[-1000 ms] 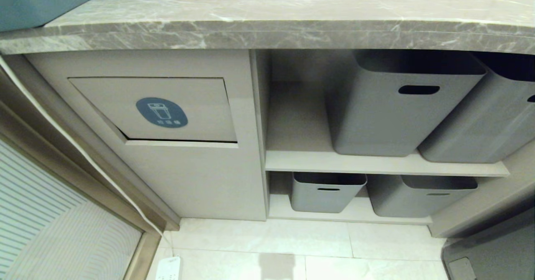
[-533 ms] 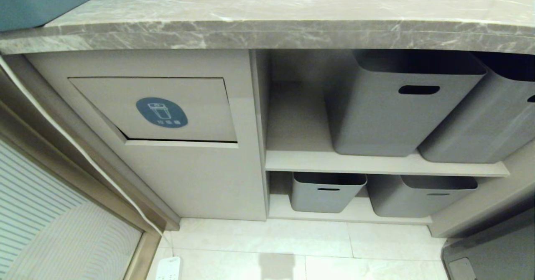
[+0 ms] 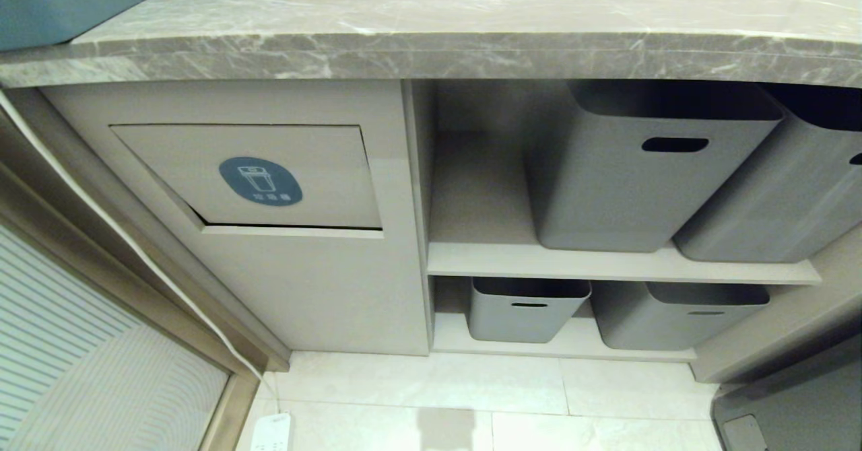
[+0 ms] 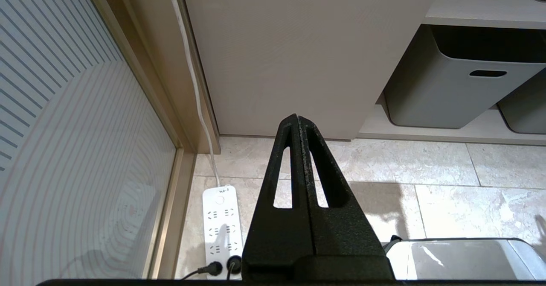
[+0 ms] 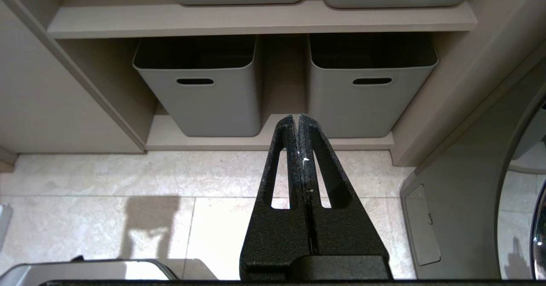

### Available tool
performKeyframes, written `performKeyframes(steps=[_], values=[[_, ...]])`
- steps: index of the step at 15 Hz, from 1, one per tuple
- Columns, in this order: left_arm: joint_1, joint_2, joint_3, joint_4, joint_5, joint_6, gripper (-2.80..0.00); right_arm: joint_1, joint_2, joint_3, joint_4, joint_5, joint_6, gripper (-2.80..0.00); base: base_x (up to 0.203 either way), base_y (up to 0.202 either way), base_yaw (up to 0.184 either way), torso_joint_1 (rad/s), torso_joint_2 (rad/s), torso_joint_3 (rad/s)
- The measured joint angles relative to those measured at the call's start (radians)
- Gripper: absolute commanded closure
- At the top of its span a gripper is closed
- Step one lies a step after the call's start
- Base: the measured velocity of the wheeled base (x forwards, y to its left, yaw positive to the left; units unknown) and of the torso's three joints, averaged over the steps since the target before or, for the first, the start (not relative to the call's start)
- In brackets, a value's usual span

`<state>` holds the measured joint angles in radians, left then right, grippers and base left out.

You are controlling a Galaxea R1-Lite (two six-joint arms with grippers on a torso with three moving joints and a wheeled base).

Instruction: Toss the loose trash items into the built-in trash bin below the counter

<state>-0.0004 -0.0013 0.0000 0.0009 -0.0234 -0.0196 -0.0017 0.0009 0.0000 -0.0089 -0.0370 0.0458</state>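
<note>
- two grippers, left gripper (image 4: 297, 119) and right gripper (image 5: 297, 118), are hanging low over the floor, both clenched and carrying nothing.
- we're facing the built-in trash bin (image 3: 256, 178) under the counter (image 3: 431, 54), probably sizing up its flap.
- no loose trash items are showing anywhere.

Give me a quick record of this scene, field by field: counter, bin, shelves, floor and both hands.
counter: grey marble-patterned stone slab, no trash visible on the part in view
bin: beige tilting flap with round blue bin sticker, closed
shelves: four grey plastic tubs with slot handles, two per shelf
floor: pale tiles, white power strip by the glass panel
left hand: shut, empty, low over the floor
right hand: shut, empty, facing the lower tubs
</note>
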Motion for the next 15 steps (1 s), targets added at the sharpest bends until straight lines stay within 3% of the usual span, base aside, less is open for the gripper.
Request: performKeyframes(steps=[4,15], values=[[0.000,0.000,0.000,0.000,-0.001,0.002,0.00,0.000,0.000,0.000,0.006,0.008,-0.054,0.00,0.000,0.000,0.000,0.000,0.00,0.000],[0.000,0.000,0.000,0.001,-0.001,0.005,0.00,0.000,0.000,0.000,0.006,0.008,-0.060,0.00,0.000,0.000,0.000,0.000,0.00,0.000]])
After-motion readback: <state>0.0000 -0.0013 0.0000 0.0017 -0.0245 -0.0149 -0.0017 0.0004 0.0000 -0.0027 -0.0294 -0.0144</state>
